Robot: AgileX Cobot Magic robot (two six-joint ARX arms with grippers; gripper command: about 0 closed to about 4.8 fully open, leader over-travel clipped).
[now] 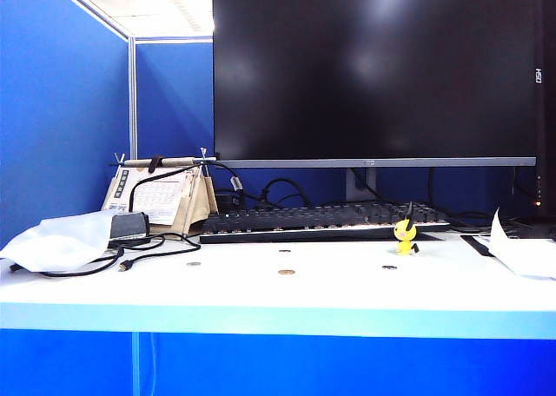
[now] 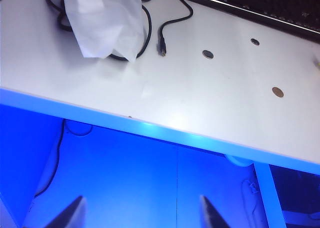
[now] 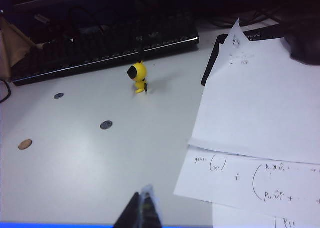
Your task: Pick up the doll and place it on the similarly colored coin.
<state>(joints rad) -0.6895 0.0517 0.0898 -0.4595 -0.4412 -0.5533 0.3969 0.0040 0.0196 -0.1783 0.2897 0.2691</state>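
The small yellow cartoon doll stands upright on the white desk, just before the black keyboard near the back edge. The flat golden-bronze coin lies apart, mid-desk. The left gripper hangs beyond the front edge, jaws wide and empty. The right gripper hovers over the front edge, jaws closed, empty.

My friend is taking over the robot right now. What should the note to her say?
Left tool: open, empty, hanging off the front edge of the desk.
Right tool: shut, empty, above the desk near the papers.
Doll: standing in front of the keyboard, on the right side, untouched.
Golden coin: flat on the desk near the middle, left of the doll and closer to the front edge; grey coins lie around it.
Done: nothing yet.
Left: grab the doll, set it on the golden coin.
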